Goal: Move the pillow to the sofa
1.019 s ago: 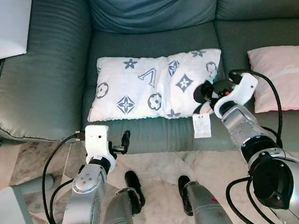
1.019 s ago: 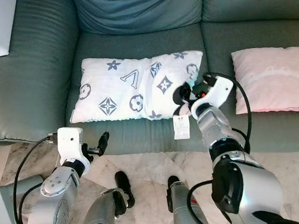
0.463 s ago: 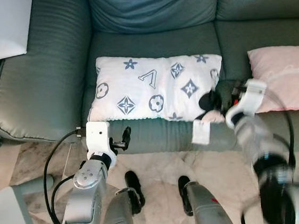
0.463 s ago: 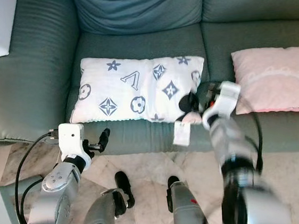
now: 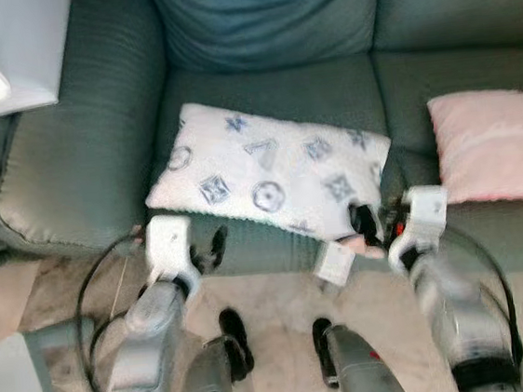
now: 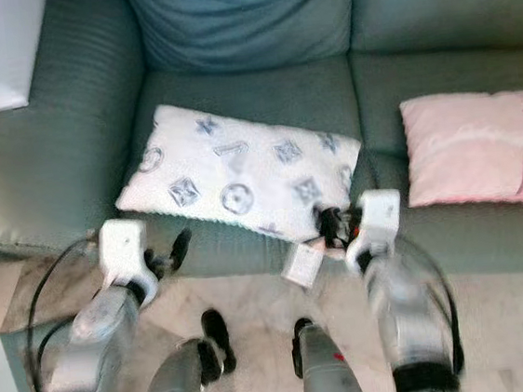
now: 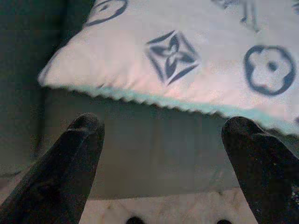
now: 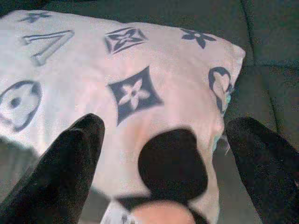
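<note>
Grey-green sofa [image 5: 96,138]: white patterned pillow [image 5: 268,172] is laid on the left-hand seat cushion, slightly skewed; pink pillow [image 5: 495,143] is laid on the right-hand seat; a white tag [image 5: 332,263] hangs over the front edge.

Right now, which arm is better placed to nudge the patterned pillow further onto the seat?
Right. The right gripper sits open at the white pillow's front corner; the left gripper hangs open by the sofa front below the seat edge.

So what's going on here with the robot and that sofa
The white patterned pillow lies on the green sofa seat. The right gripper is open just off the pillow's near corner, and the left gripper is open in front of the seat edge. A pink pillow lies on the next seat.
</note>
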